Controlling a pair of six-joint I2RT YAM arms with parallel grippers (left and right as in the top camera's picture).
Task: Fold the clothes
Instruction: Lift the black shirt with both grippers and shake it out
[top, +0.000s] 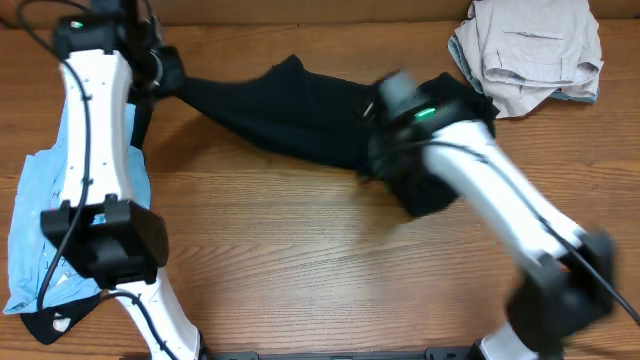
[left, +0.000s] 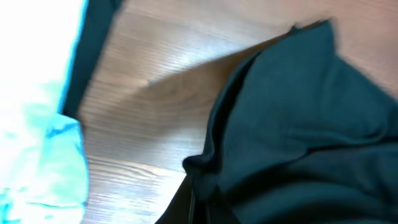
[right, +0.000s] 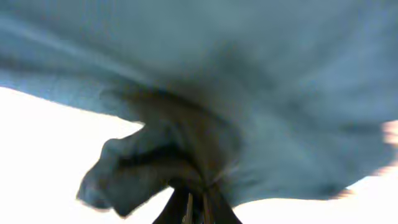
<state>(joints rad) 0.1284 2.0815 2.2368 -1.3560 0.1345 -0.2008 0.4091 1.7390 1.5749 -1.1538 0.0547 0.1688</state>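
A dark garment (top: 300, 110) is stretched across the back middle of the wooden table, held between both arms. My left gripper (top: 172, 75) is shut on its left end; the left wrist view shows the dark cloth (left: 298, 137) pinched between my fingers (left: 196, 186). My right gripper (top: 385, 135) is shut on the garment's right part, where the cloth bunches (top: 425, 185). In the right wrist view the cloth (right: 236, 93) fills the frame, gathered at my fingertips (right: 196, 193). The right arm is blurred.
A light blue shirt (top: 45, 220) lies at the left edge under the left arm, and shows in the left wrist view (left: 37, 143). A folded beige garment (top: 530, 50) sits at the back right corner. Bare wood (top: 330, 260) lies in front.
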